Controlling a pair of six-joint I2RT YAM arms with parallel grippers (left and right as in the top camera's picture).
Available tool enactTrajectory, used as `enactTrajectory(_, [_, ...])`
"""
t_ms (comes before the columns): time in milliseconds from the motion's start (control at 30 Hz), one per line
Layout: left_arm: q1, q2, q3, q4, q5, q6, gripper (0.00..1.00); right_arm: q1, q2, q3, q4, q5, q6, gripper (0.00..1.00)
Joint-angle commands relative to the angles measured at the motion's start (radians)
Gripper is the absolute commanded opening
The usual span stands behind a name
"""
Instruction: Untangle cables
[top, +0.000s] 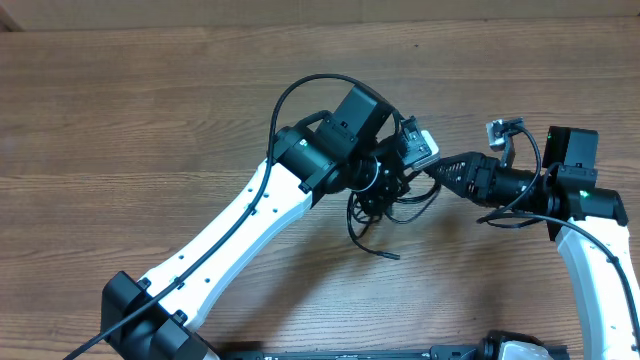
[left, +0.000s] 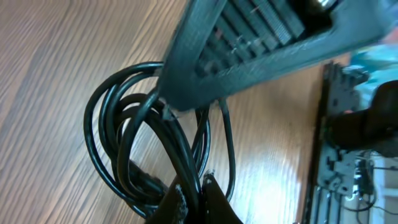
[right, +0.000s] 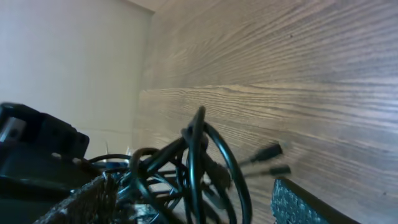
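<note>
A tangle of black cables (top: 385, 208) hangs in loops above the table's centre, with a plug end (top: 392, 256) trailing toward the front. My left gripper (top: 385, 178) is over the tangle. In the left wrist view its fingers (left: 194, 198) are shut on a few black cable strands (left: 180, 146), with the loops hanging beyond them. My right gripper (top: 440, 168) points left at the tangle's right side. In the right wrist view its fingers (right: 193, 205) stand wide apart with cable loops (right: 199, 155) between them and two plug ends (right: 270, 160) beyond.
The wooden table (top: 150, 120) runs all round the tangle. The left arm's own black cable (top: 300, 90) arches above its wrist. A dark frame (left: 336, 155) stands at the table's edge in the left wrist view.
</note>
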Motion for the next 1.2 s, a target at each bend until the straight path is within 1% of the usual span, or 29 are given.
enactTrajectory(0, [0.000, -0.036, 0.010, 0.028, 0.109, -0.022, 0.04, 0.001, -0.004, 0.002, 0.002, -0.016, -0.100, 0.75])
enactTrajectory(100, [0.000, -0.036, 0.010, 0.043, 0.162, -0.021, 0.04, 0.001, -0.004, 0.002, 0.002, 0.047, -0.099, 0.62])
enactTrajectory(133, [0.000, -0.036, 0.010, 0.049, 0.186, -0.018, 0.04, 0.001, -0.004, 0.002, -0.002, 0.086, -0.099, 0.50])
enactTrajectory(233, [0.000, -0.036, 0.010, 0.049, 0.204, -0.003, 0.04, 0.001, -0.004, 0.002, -0.007, 0.118, -0.098, 0.38])
enactTrajectory(267, [0.000, -0.036, 0.011, 0.049, 0.222, 0.008, 0.04, 0.001, -0.004, 0.002, -0.010, 0.123, -0.098, 0.37])
enactTrajectory(333, [0.000, -0.036, 0.011, 0.051, 0.254, 0.029, 0.04, 0.001, -0.004, 0.002, -0.009, 0.124, -0.099, 0.37])
enactTrajectory(433, [0.000, -0.036, 0.011, 0.061, 0.272, 0.031, 0.04, 0.001, -0.004, 0.002, -0.009, 0.132, -0.099, 0.37])
enactTrajectory(567, [0.013, -0.038, 0.011, 0.078, 0.272, 0.031, 0.04, 0.001, -0.004, 0.002, -0.020, 0.146, -0.099, 0.37])
enactTrajectory(700, [0.040, -0.042, 0.011, 0.095, 0.273, 0.026, 0.04, 0.001, -0.004, 0.002, -0.037, 0.145, -0.099, 0.31])
enactTrajectory(900, [0.067, -0.043, 0.011, 0.129, 0.273, 0.019, 0.04, 0.001, -0.004, 0.002, -0.075, 0.144, -0.099, 0.31])
enactTrajectory(1000, [0.069, -0.043, 0.011, 0.135, 0.272, 0.019, 0.04, 0.001, -0.004, 0.002, -0.085, 0.131, -0.099, 0.33])
enactTrajectory(1067, [0.070, -0.043, 0.011, 0.136, 0.259, 0.020, 0.04, 0.001, -0.004, 0.002, -0.085, 0.082, -0.099, 0.38])
enactTrajectory(1167, [0.070, -0.043, 0.011, 0.135, 0.201, 0.019, 0.04, 0.001, -0.004, 0.002, -0.084, 0.021, -0.099, 0.43])
